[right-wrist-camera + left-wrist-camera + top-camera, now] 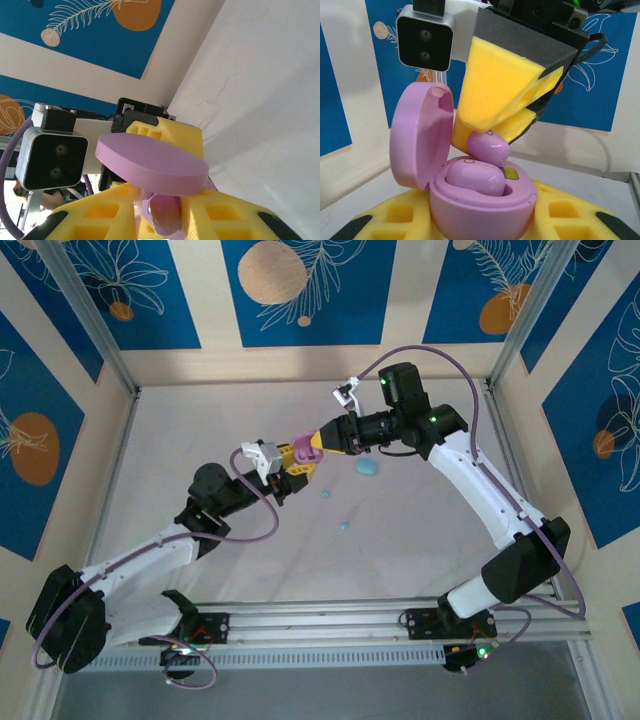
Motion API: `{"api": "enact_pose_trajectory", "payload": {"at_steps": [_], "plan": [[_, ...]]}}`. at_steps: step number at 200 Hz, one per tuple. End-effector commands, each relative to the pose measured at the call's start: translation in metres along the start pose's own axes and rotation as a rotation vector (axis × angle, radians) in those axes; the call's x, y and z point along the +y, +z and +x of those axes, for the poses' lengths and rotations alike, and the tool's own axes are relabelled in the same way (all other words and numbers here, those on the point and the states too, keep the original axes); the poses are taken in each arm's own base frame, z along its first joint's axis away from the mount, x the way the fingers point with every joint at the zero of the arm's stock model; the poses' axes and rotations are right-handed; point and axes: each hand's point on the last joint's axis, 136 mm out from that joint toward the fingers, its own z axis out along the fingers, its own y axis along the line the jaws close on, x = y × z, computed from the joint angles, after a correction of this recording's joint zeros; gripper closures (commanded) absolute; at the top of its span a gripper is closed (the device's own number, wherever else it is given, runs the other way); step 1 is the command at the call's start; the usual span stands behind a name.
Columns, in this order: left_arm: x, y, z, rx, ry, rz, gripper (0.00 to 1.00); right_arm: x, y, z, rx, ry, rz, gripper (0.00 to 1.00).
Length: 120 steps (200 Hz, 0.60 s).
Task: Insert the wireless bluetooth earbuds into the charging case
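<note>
While the left gripper (297, 465) grips the round pink plastic charging case (480, 205) with one pink earbud (472, 180) inside, the right gripper (492, 127) pinches a second pink earbud (488, 146) just above it. Tiny blue earbuds (344, 525) wait on the table (200, 420).

Pink case (480, 205) cut off below; blue specks (344, 525) too small to identify

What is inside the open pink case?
One pink bud sits in the case. A second bud, in the right jaws, hangs just above. What lies under the buds is covered.
</note>
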Motion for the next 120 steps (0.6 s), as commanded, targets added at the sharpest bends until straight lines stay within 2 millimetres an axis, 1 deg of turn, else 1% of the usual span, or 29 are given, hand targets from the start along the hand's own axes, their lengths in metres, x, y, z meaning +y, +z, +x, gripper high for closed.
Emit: {"api": "enact_pose_trajectory", "payload": {"at_steps": [1, 15, 39, 120], "plan": [[-0.009, 0.001, -0.037, -0.112, 0.051, 0.037, 0.65, -0.008, 0.005, 0.002, 0.016, 0.013, 0.045, 0.72], [-0.009, 0.001, -0.036, -0.110, 0.051, 0.036, 0.65, -0.006, 0.003, 0.000, 0.006, 0.009, 0.049, 0.71], [-0.008, 0.000, -0.036, -0.109, 0.051, 0.030, 0.65, -0.002, -0.001, -0.001, -0.010, -0.001, 0.059, 0.66], [-0.007, -0.001, -0.035, -0.099, 0.060, 0.021, 0.65, 0.007, -0.023, -0.005, -0.084, -0.013, 0.069, 0.56]]}}
